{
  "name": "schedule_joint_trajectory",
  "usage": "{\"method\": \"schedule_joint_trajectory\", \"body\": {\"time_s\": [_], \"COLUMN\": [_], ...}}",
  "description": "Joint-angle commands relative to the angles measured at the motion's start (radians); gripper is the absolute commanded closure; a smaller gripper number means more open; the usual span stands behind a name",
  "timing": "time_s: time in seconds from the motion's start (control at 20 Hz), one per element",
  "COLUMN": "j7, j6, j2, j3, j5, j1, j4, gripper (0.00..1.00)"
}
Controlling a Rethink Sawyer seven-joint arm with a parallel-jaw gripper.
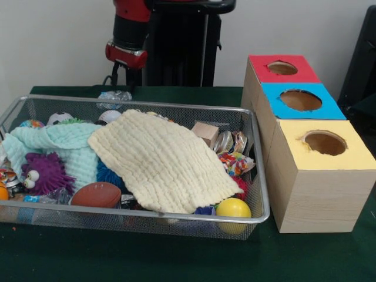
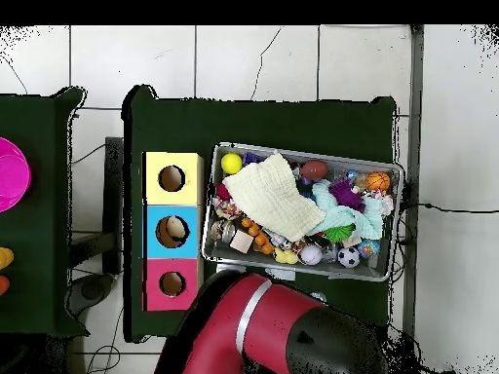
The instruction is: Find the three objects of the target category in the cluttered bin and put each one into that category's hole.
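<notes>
1. the arm [image 1: 130, 35] is drawn back above the far side of the table; only its red and black links show, and in the overhead view its bulk covers the near edge. the gripper itself cannot be made out, so i cannot tell whether it is apart or together.
2. the bin [image 1: 258, 176] sits on the green table [image 1: 176, 258] just beside the row of three boxes, its short side running along them.
3. likely trouble: the pale yellow cloth [image 1: 161, 161] lies spread over the middle of the pile, and a mint cloth [image 1: 64, 144] covers part of the left. a reach into the heap could catch fabric instead of a toy and drag the whole sheet out.
4. targets may be hidden under those cloths, so the search could miss some.
5. round pieces such as the yellow ball [image 1: 233, 208] and the brown football [image 1: 97, 194] may roll or slip from a grasp.
6. the holes in the red box [image 1: 282, 67], blue box [image 1: 301, 100] and yellow box [image 1: 325, 143] are modest; an off-centre drop could bounce off the top.
7. the bin looks shallow, silver wire mesh with a thick rim, crammed full.
</notes>
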Motion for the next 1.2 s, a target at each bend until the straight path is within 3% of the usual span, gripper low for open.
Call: {"method": "schedule_joint_trajectory", "body": {"time_s": [0.05, 0.45, 0.8, 1.2], "j7": [-0.058, -0.061, -0.043, -0.043], "j6": [-0.12, -0.142, -0.118, -0.113], "j2": [0.089, 0.139, 0.139, 0.171], "j3": [0.018, 0.001, 0.002, -0.004], "j5": [0.114, 0.116, 0.106, 0.14], "j1": [0.008, -0.016, -0.011, -0.013], "j4": [-0.162, -0.207, -0.223, -0.238], "gripper": [0.0, 0.0, 0.0, 0.0]}}
